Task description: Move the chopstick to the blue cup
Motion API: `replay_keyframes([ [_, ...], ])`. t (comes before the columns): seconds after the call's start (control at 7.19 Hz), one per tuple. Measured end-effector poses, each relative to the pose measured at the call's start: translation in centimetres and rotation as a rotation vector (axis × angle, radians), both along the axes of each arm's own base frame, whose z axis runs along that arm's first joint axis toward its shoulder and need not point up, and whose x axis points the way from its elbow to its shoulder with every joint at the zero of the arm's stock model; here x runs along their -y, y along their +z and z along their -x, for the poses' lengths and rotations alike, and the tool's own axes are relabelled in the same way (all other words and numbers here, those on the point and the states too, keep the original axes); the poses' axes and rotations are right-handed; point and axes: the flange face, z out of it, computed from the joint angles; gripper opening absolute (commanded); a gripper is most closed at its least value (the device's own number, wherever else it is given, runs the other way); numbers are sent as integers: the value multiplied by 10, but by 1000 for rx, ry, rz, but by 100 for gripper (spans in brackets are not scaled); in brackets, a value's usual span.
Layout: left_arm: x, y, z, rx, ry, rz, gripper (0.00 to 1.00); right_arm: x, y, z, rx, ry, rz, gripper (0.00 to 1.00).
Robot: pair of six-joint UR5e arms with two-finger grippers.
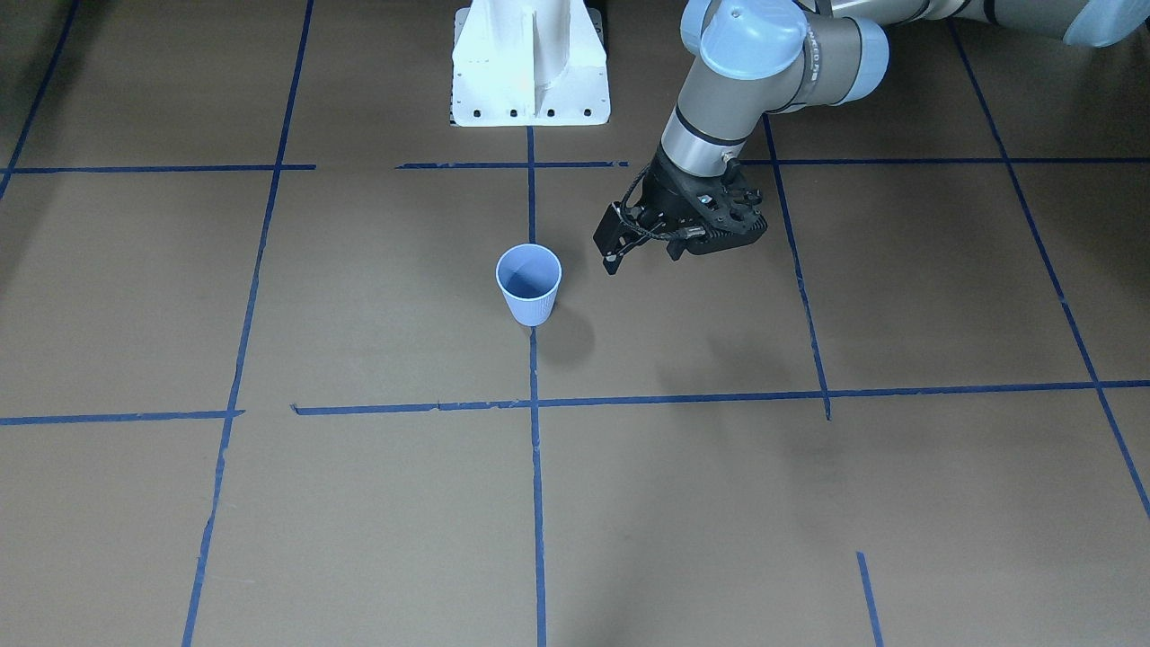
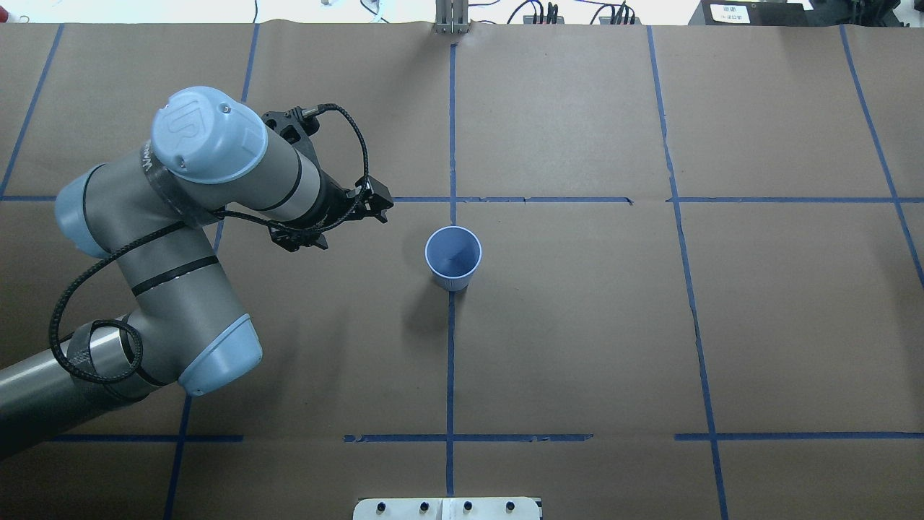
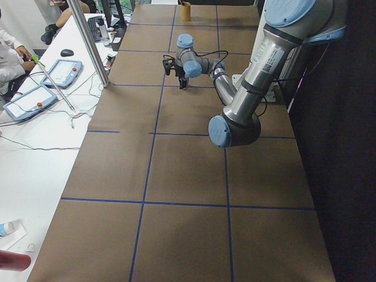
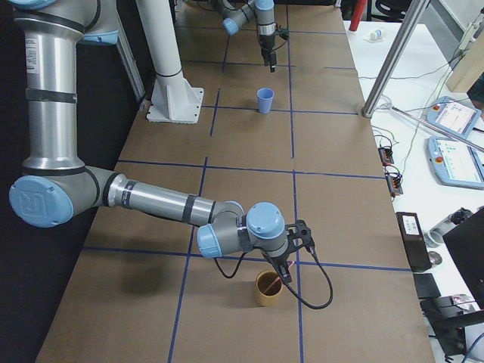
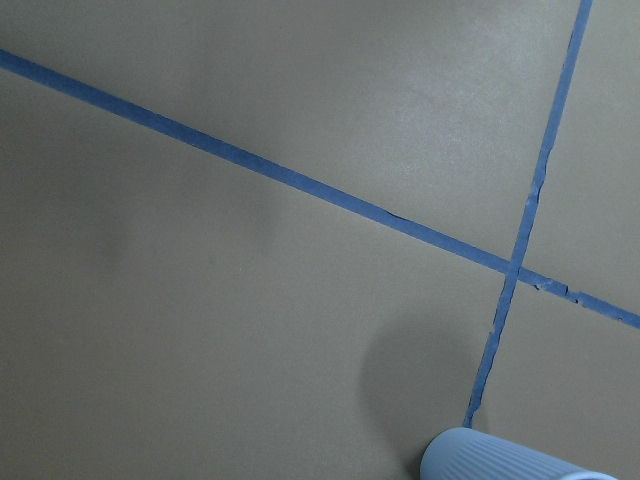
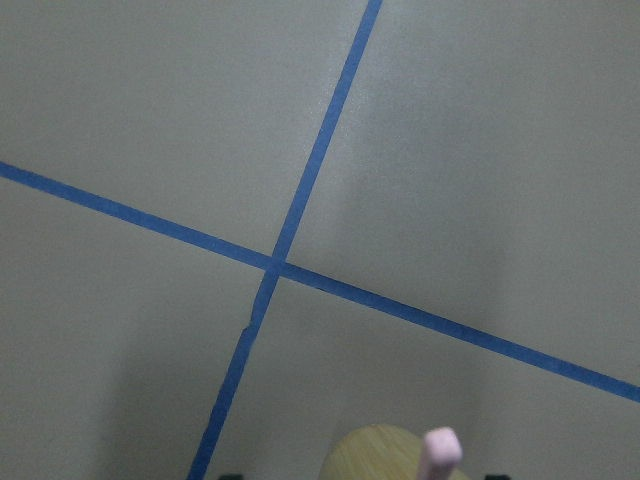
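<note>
The blue cup [image 1: 528, 286] stands upright on the brown table near the centre tape line [image 2: 452, 258] and looks empty. It also shows in the exterior right view [image 4: 265, 100] and at the bottom edge of the left wrist view [image 5: 500, 458]. My left gripper [image 1: 614, 257] [image 2: 381, 204] hovers beside the cup, fingers wide apart, holding nothing. My right gripper [image 4: 285, 274] hangs over a tan cup [image 4: 268, 290] at the table's far end; it is closing but still mostly open. A pale pink chopstick tip [image 6: 440, 452] sticks up by the tan cup [image 6: 380, 458].
Blue tape lines [image 2: 450, 361] cross the brown table. The white robot base [image 1: 530, 90] stands at the table's edge. Beyond the table are metal posts [image 3: 88, 41], teach pendants [image 4: 454, 144] and an operator [image 3: 9, 59].
</note>
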Motion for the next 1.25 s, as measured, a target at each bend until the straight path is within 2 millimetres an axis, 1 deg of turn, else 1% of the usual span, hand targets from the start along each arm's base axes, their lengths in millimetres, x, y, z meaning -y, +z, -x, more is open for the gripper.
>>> replay_keyframes([
  [0.14, 0, 2, 0, 2, 0, 1, 100, 3, -1, 0, -6, 1, -5, 20],
  [0.42, 0, 5, 1, 6, -1, 3, 100, 11, -7, -1, -14, 2, -19, 3],
  [0.56, 0, 5, 1, 7, -1, 4, 100, 13, -9, -1, -15, 2, -23, 0],
  [0.83, 0, 6, 1, 8, -2, 4, 100, 13, -12, -5, -15, 8, -30, 0],
  [0.97, 0, 6, 1, 8, -2, 5, 100, 14, -19, -15, -12, 29, -45, 0],
  [1.11, 0, 6, 1, 8, -2, 4, 100, 12, -34, -35, -6, 67, -70, 0],
  [1.25, 0, 6, 1, 7, -2, 4, 100, 2, -53, -62, 11, 118, -101, 0],
])
